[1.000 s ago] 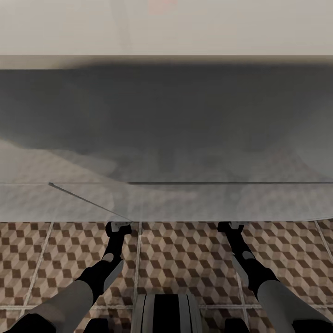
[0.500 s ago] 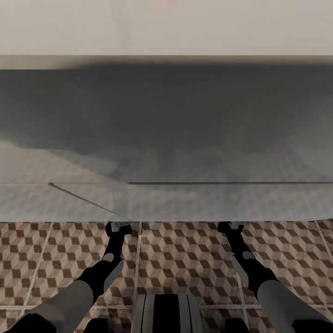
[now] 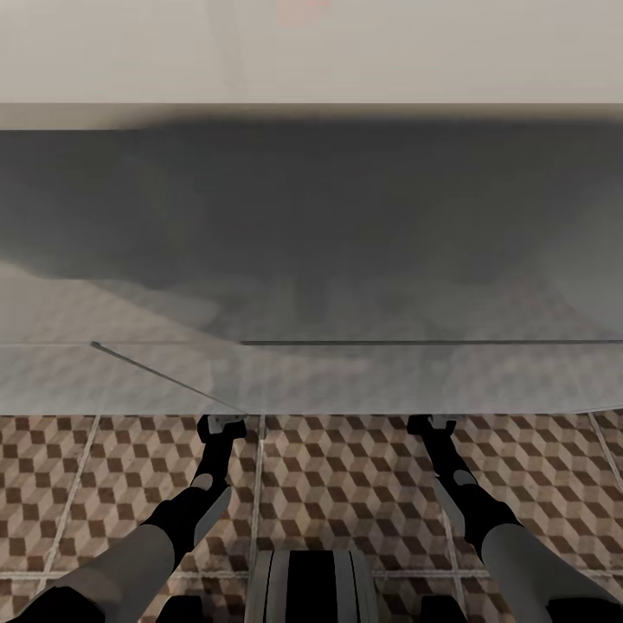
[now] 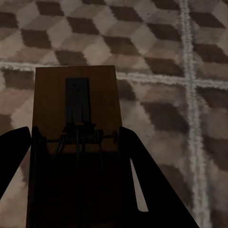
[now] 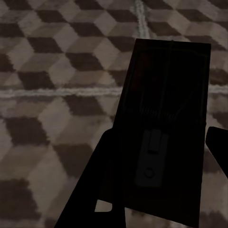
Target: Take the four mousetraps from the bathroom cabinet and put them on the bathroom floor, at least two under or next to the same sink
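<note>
You have a mousetrap in each tool, and both arms reach forward and low so the traps hang over the bathroom floor (image 3: 346,484) near the white block that spans the middle of the head view, which I take to be the bathroom sink (image 3: 311,381); holding them there suits the demand that two traps end up under or right beside it. In the left wrist view the left tool (image 4: 78,156) is clamped on the left mousetrap (image 4: 76,109), its dark fingers flanking the brown board with the spring bar facing the camera. In the right wrist view the right tool (image 5: 161,161) is clamped on the right mousetrap (image 5: 171,95), which sits in deep shadow, so its metal parts are hard to read. In the head view the sink's lower edge cuts off both tools at the centre of the frame, hiding the traps. You cannot tell how high either board hangs above the tiles, and the grey area above the sink's edge is too blurred to make out.
</note>
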Controlling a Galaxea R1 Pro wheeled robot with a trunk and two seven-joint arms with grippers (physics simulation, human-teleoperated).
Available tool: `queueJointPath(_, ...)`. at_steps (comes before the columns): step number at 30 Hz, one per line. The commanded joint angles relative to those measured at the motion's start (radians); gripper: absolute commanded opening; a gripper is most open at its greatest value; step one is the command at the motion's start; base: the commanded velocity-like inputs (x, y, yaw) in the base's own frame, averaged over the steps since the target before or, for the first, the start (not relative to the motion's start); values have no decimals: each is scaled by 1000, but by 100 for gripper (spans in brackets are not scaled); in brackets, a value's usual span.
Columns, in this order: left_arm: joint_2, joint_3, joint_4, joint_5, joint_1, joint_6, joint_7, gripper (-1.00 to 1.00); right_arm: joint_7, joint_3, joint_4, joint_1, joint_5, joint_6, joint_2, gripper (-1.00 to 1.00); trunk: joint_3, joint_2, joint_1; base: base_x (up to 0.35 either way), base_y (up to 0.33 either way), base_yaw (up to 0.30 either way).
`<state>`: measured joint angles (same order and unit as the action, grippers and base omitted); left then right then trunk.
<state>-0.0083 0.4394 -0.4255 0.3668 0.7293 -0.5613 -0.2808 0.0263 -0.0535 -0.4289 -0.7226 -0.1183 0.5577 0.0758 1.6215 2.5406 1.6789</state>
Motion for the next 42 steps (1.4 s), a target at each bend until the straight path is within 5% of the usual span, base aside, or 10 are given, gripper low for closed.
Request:
queueJointPath(1, 1, 9, 1, 4, 1, -3, -9, -100, 3, -6, 1, -1, -11, 4, 1, -100, 0, 0, 0, 0, 0, 0)
queueJointPath(42, 1, 11, 4, 4, 1, -2, -9, -100, 3, -6, 1, 0, -11, 3, 1, -100, 0, 0, 0, 0, 0, 0)
